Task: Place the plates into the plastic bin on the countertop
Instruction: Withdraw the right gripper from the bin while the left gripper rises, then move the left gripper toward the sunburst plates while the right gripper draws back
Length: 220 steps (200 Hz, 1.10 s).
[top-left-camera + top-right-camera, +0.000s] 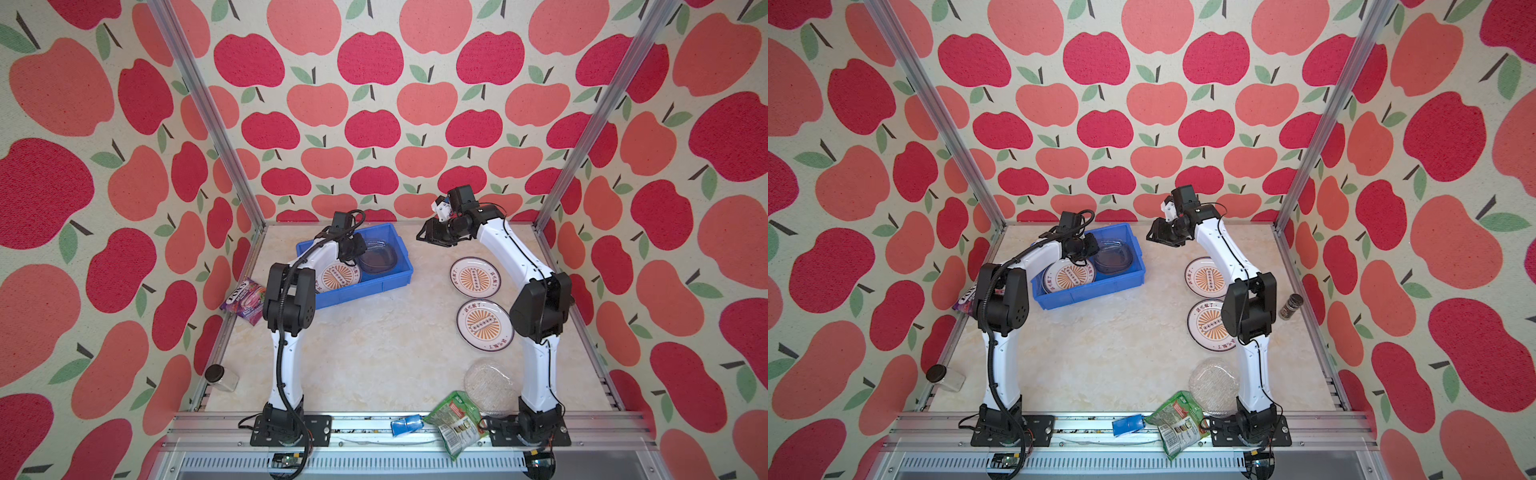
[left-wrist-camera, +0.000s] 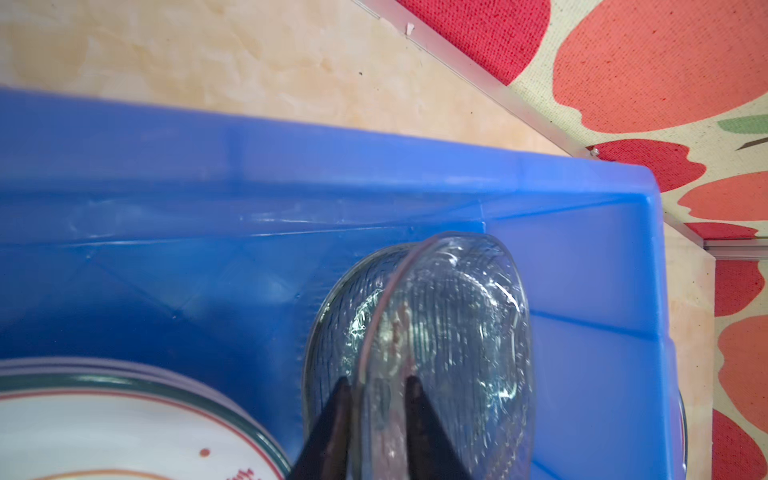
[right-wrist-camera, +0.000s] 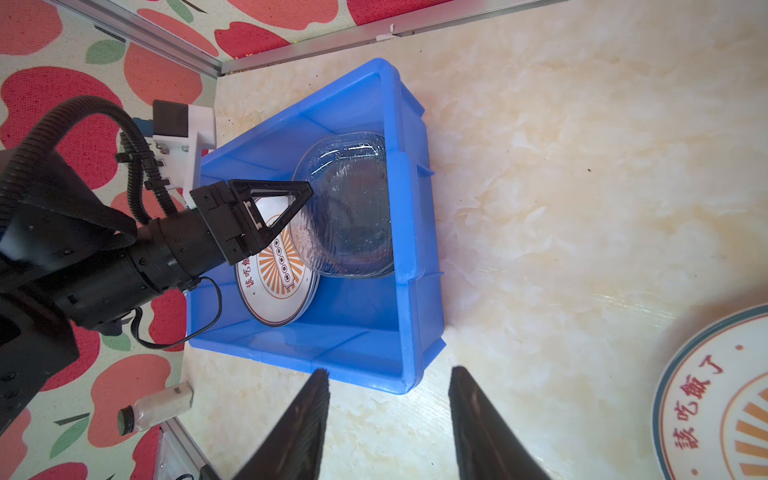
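Left wrist view: my left pincer [image 2: 376, 380] stands open, the smoky textured-glass plate [image 2: 457, 324] tilted between its jaws inside the blue rectangular plastic bin [image 2: 249, 187]; a skewed retreat could hook its rim.

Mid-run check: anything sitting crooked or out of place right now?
Yes. In the blue bin, the smoky glass plate lies tilted, its edge riding on the sunburst plate, rim between the tips of the open left claw. Near the front rail, the green snack bag overlaps the edge of the clear glass plate.
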### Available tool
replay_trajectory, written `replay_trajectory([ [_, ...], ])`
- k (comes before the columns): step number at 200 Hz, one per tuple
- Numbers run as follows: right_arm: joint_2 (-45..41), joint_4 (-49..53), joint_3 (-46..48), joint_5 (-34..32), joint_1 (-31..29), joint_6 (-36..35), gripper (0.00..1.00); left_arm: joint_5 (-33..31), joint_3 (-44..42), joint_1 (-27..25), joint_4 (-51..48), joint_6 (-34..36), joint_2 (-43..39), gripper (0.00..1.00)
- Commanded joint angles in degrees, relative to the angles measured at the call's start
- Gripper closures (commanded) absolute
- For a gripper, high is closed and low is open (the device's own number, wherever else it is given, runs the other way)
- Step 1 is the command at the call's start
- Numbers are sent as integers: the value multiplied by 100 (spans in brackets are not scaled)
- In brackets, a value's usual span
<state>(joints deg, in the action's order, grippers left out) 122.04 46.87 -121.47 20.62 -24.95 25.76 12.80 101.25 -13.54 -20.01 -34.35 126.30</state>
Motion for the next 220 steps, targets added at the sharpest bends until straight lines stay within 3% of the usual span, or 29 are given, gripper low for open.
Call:
replay_trajectory([
  [1, -271, -55, 27, 99, 27, 87, 50, -126, 277, -12, -183, 186, 71, 38],
  [58, -370, -47, 13, 43, 12, 74, 50, -156, 716, -72, -417, 373, -83, 30],
  [82, -556, -77, 125, -97, -9, -4, 51, -415, 716, -235, -401, 672, -481, 12],
  [92, -700, -98, 240, -182, -10, -67, 51, -498, 733, -339, -428, 825, -676, 0],
  [123, -1541, -191, 1114, -670, 62, -278, 51, -399, 905, -764, -1050, 1197, -1252, 1],
  [163, -3374, -936, 3587, -626, 674, 44, 51, -73, 257, -1742, -1541, 1569, -2151, 1],
  [194, -4526, -957, 4844, -616, 1053, 62, 52, 584, -702, -2405, -1123, 1374, -2583, 8],
  [220, -5161, -1056, 5556, -589, 1173, 193, 52, 1130, -1475, -2851, -262, 922, -2405, 16],
])
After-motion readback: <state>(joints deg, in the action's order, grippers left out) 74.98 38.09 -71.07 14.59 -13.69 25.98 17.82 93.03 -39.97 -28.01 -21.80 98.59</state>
